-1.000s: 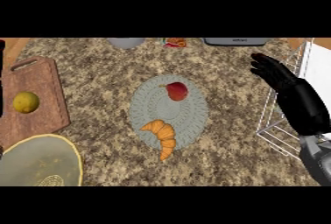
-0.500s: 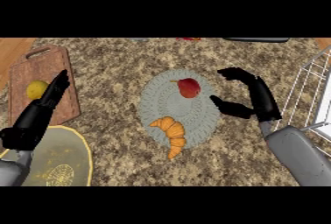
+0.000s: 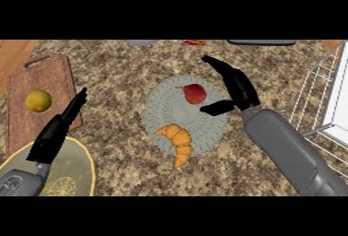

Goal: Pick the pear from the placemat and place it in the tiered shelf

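Reaching: right hand (image 3: 234, 87) open, holding nothing, just right of pear (image 3: 195, 93) on placemat (image 3: 163, 115). Risk: the closing thumb nudges the pear, rolling it away from croissant (image 3: 178, 143).

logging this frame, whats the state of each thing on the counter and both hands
pear: lying on the placemat, not held
placemat: flat on the counter
croissant: on the placemat's near edge
lemon: on the cutting board
right hand: open, beside the pear
left hand: open, fingers straight
tiered shelf: at the right edge
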You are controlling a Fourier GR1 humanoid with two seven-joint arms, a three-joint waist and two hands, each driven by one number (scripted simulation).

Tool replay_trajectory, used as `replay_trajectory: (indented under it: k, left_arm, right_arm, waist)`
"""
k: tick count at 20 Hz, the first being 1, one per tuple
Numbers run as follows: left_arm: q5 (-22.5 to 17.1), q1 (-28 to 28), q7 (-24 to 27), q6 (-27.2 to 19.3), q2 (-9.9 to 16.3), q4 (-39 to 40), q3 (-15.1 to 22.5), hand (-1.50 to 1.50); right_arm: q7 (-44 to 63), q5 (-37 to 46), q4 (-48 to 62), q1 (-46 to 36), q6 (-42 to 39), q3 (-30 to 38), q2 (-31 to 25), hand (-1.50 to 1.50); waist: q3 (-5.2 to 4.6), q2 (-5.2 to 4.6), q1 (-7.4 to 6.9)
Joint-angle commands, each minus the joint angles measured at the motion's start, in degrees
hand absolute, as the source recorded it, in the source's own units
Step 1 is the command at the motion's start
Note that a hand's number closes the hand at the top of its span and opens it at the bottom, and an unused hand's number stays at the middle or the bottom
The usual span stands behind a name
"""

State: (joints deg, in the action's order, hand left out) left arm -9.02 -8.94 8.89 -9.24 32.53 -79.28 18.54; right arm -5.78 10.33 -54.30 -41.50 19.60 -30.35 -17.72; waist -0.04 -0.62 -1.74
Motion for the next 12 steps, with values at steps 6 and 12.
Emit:
replay_trajectory:
  k: [6, 12]
  left_arm:
    - [0.16, -2.18, 0.18, 1.43, -0.02, 3.51, -1.82, 0.0]
    - [2.09, -0.46, 0.22, 0.09, -2.88, 2.87, -0.57, 0.0]
  right_arm:
    - [26.66, 15.91, 5.15, -16.06, -13.16, -13.07, 1.64, -1.5]
    - [40.3, 18.1, 9.32, -23.11, -23.33, -13.55, 10.67, -1.5]
  waist:
    - [-0.21, 0.92, 1.41]
    - [-0.03, 0.7, 0.98]
